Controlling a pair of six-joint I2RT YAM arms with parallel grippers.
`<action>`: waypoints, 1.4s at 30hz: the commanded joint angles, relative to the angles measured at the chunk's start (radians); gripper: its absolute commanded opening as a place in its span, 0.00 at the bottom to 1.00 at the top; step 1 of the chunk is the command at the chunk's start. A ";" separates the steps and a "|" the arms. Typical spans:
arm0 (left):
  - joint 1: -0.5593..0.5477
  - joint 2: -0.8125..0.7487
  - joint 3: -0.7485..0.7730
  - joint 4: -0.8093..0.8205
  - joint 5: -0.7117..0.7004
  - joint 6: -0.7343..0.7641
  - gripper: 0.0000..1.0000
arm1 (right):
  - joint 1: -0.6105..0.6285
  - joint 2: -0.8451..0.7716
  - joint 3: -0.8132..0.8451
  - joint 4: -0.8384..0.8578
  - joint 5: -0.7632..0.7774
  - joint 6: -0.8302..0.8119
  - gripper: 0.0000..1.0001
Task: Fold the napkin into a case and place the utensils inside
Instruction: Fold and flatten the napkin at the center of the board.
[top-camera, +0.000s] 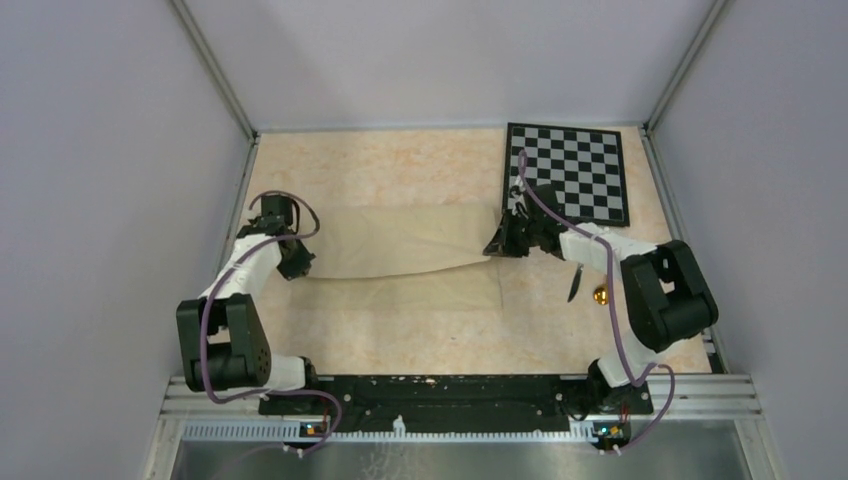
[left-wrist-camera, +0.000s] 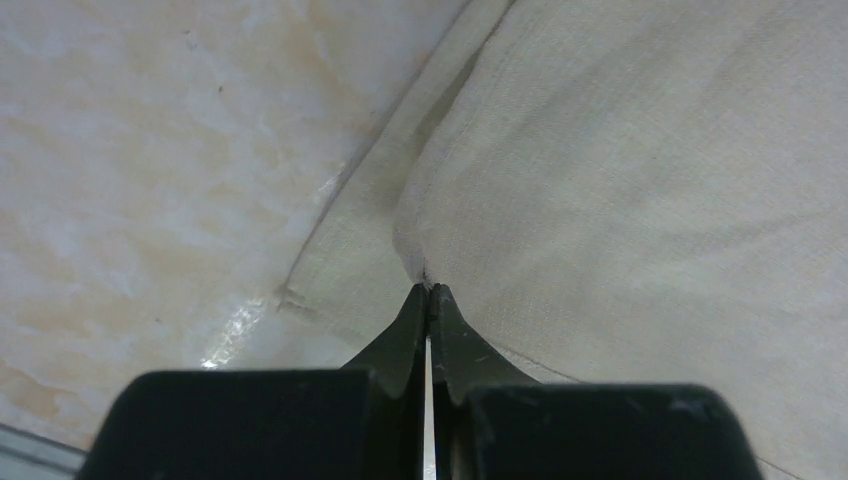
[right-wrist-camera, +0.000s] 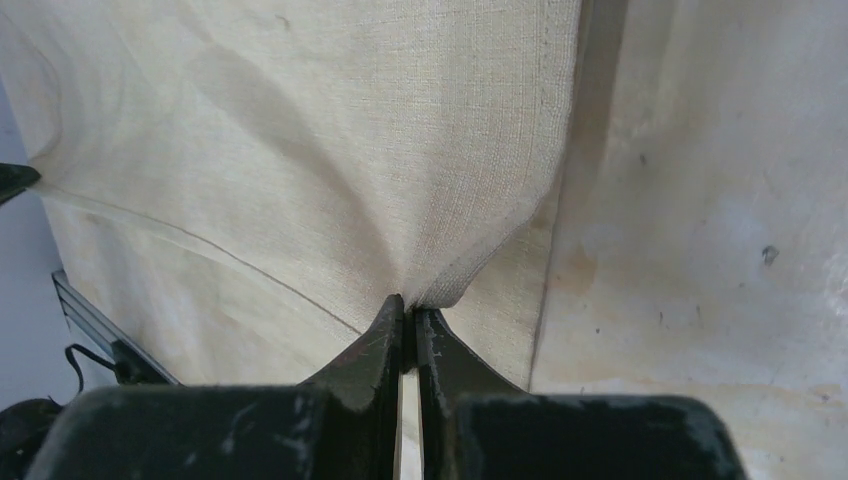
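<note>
Progress looks early: the napkin (top-camera: 400, 290) is mid-fold, no pouch exists yet, and both utensils are outside it.

Nearest the robot, 1 layer of the cloth lies flat on the table (top-camera: 400, 345), to the left of the checkered board (top-camera: 570, 170) and nearer than it. About level with that layer, in front of the board's right half, lie the knife (top-camera: 574, 283) and the gold-bowled spoon (top-camera: 601, 296). They are partly hidden by the right arm and apart from the cloth.

Farther back, a 2nd layer is raised and stretched into a band between the 2 grippers. The right gripper (right-wrist-camera: 410, 305), just in front of the board's near-left corner, is pinched tight on the cloth's right end. The left gripper (left-wrist-camera: 428, 290), well to the board's left, is pinched tight on the left end. In each wrist view the fabric puckers to a point right at the closed fingertips, so the cloth is held at both ends.

Left to do, I judge: lay this fold down, shape the narrow pouch, then slip the 2 pieces in.
</note>
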 joint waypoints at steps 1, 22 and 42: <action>0.006 0.018 0.003 -0.034 -0.073 -0.026 0.00 | 0.022 -0.028 -0.034 0.041 -0.011 -0.026 0.00; 0.006 0.020 -0.091 -0.020 -0.167 -0.079 0.00 | 0.137 -0.117 -0.215 0.082 0.058 0.055 0.00; 0.008 -0.088 -0.041 -0.110 -0.246 -0.100 0.00 | 0.189 -0.286 -0.212 -0.026 0.047 0.086 0.00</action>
